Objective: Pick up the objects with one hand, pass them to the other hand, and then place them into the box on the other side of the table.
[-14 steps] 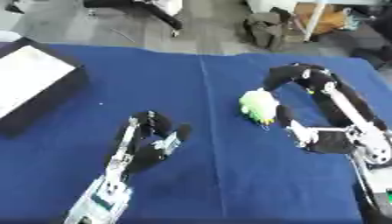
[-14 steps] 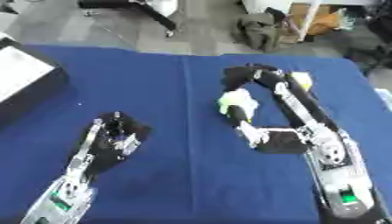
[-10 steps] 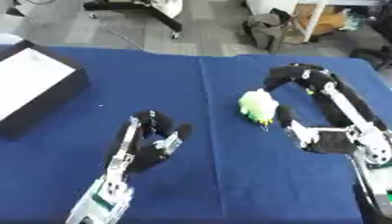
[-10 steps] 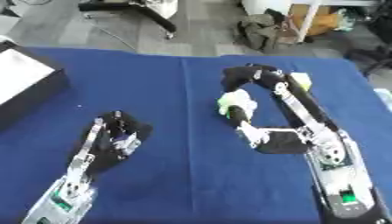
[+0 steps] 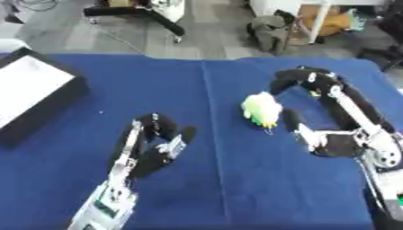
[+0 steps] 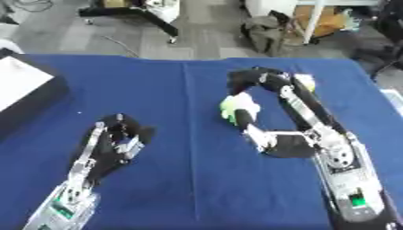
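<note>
A pale green, plush-looking object [image 5: 261,109] sits mid-table [image 5: 236,188], under the right robot hand [image 6: 242,116], whose grip is open. It looks light and squashy; grasping its body seems best. The left robot hand [image 5: 154,144] waits, fingers relaxed, empty.

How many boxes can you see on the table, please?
1. The box sits at the table's far left edge, black-walled with a white inside, partly cut off by the frame. Others may lie outside the view.

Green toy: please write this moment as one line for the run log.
right hand: open, above green toy | left hand: open, above table | box: far left
</note>
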Tool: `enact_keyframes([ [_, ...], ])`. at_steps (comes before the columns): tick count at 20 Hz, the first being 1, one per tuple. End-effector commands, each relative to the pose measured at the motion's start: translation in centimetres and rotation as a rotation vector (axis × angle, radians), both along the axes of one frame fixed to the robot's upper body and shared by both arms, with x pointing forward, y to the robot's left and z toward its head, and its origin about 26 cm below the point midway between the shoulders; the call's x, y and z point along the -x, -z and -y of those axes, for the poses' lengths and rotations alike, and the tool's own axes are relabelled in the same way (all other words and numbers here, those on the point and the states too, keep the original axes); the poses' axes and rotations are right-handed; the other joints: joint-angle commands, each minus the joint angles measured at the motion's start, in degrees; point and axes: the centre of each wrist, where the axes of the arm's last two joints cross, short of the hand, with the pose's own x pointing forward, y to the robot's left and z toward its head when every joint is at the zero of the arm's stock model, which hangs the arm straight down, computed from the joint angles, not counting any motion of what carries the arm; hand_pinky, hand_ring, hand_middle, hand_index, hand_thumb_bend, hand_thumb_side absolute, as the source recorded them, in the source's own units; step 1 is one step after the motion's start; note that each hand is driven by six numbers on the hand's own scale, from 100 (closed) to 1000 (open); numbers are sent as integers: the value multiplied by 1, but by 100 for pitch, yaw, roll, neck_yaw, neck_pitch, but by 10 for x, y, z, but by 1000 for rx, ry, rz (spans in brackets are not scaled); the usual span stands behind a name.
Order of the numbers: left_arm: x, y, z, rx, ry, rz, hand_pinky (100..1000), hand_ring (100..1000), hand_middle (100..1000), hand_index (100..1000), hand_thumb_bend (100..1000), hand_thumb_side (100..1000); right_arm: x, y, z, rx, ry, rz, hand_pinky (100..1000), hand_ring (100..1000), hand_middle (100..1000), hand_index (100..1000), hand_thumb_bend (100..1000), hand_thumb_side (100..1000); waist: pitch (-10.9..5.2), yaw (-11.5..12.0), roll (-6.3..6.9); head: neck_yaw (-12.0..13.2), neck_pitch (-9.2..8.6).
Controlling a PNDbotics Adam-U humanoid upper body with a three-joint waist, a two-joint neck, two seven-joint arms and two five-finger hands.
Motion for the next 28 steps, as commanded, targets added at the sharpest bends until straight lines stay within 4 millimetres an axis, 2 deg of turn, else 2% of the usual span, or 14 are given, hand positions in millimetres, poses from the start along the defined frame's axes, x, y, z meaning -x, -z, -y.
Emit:
enact_keyframes([
  [1,1,-8,2,12,10,24,558,427,428,497,632,503,1,-5,29,96,108,9,758,718,751,921,100,348,-54,9,13,-49,-13],
  [5,1,-7,1,5,12,20,558,426,427,497,634,505,4,8,68,250,246,-56,779,769,805,962,100,225,-44,1,11,-110,-13],
  [11,0,-7,1,-4,18,22,559,426,426,498,635,506,8,41,124,456,442,-203,782,786,825,970,100,198,-20,22,10,-190,-13],
  [14,0,-8,1,-6,20,24,560,425,426,498,635,506,9,54,144,507,517,-254,781,788,824,966,100,202,-8,33,10,-225,-13],
  [19,0,-9,1,-9,24,27,560,425,424,499,633,506,7,72,168,531,615,-320,774,779,817,960,100,258,8,47,8,-257,-13],
  [24,0,-12,2,-12,30,35,561,423,424,500,633,505,-2,82,185,460,706,-357,770,775,812,954,100,200,39,86,8,-298,-13],
  [28,0,-13,2,-15,36,38,561,422,424,500,633,505,-7,85,194,452,764,-361,769,776,810,953,100,200,60,117,1,-343,-13],
])
